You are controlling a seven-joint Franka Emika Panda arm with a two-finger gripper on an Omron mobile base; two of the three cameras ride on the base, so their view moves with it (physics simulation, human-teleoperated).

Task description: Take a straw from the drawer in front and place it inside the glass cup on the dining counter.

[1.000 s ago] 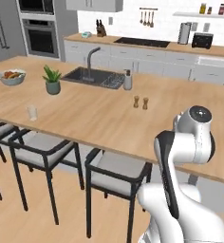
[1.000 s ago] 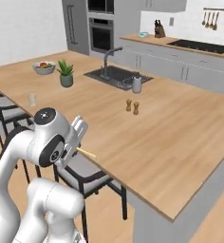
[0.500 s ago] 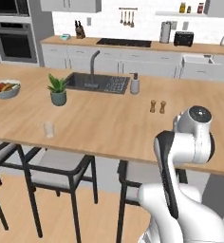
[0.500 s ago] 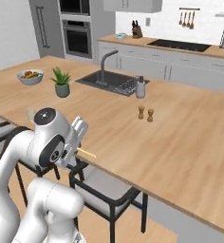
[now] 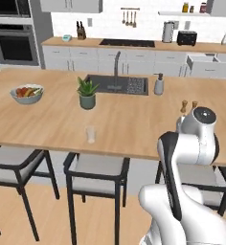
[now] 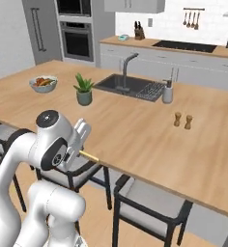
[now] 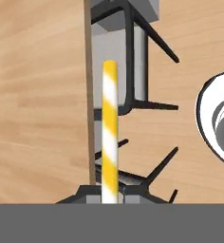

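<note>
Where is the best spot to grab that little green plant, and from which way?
My guess: grab the dark pot, not the plant's spiky leaves, which spread wide and would bend. The pot stands upright with smooth round sides, so come in level from the stool side of the dining counter, squeezing it across the middle. First the tool must set down the straw it holds.

The base has driven along the counter (image 5: 48, 129), so both base views have slid sideways. The cup (image 5: 90, 134), plant (image 5: 87, 94) and bowl (image 5: 27, 94) now sit nearer the claw (image 6: 82, 144) than before; the shakers (image 6: 182, 120) have swung to its far side.
</note>
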